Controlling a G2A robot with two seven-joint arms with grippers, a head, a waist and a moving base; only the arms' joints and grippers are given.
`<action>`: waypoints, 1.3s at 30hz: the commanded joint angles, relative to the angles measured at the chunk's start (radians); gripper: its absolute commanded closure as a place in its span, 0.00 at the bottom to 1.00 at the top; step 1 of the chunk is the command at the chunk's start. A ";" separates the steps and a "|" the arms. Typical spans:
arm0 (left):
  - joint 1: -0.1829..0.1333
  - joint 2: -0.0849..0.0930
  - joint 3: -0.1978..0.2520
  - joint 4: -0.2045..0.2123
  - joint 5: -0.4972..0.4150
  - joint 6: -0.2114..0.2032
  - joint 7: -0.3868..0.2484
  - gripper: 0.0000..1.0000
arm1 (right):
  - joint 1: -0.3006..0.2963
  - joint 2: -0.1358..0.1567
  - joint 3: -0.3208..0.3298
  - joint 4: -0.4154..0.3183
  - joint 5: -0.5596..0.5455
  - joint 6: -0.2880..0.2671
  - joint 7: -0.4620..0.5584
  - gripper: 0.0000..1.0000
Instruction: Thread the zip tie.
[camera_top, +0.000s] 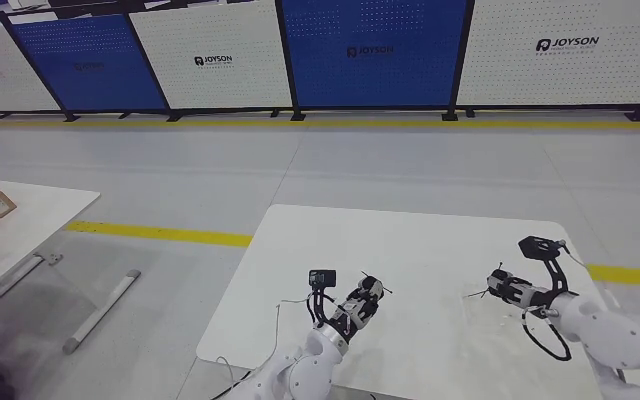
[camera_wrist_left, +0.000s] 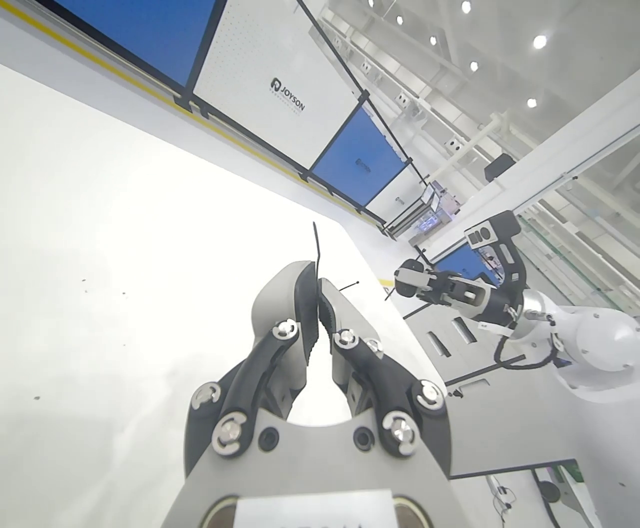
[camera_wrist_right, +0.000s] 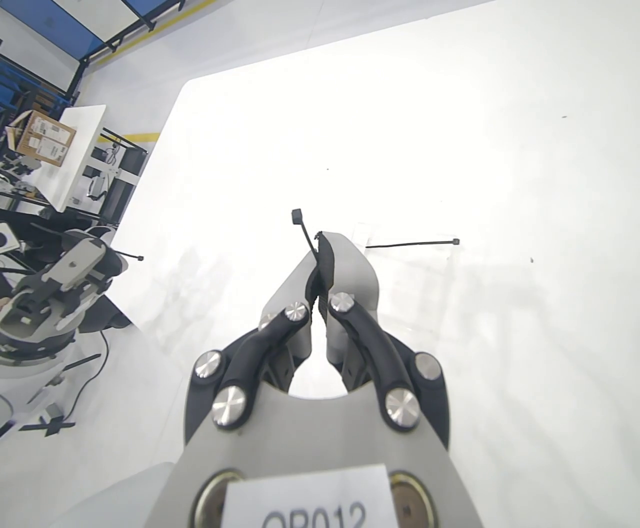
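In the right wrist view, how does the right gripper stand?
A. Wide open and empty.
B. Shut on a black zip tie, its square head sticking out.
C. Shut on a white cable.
B: the right gripper pinches the black zip tie, whose square head stands free beyond the grip.

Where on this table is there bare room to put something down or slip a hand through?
The far half of the table, from its back edge to the two arms, is bare. So is the gap between the left pincer and the right pincer. It is tight only at each pincer, where a zip tie sticks out.
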 joint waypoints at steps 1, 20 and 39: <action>0.000 0.000 0.000 0.000 0.000 0.000 0.000 1.00 | -0.010 -0.001 0.000 -0.005 -0.011 0.010 -0.031 1.00; 0.000 0.000 0.000 0.000 0.000 0.000 0.000 1.00 | -0.260 -0.026 -0.051 -0.170 0.206 -0.079 -0.317 1.00; 0.000 0.000 0.000 0.000 0.000 0.000 0.000 1.00 | -0.311 -0.044 -0.040 -0.079 0.451 -0.269 -0.474 1.00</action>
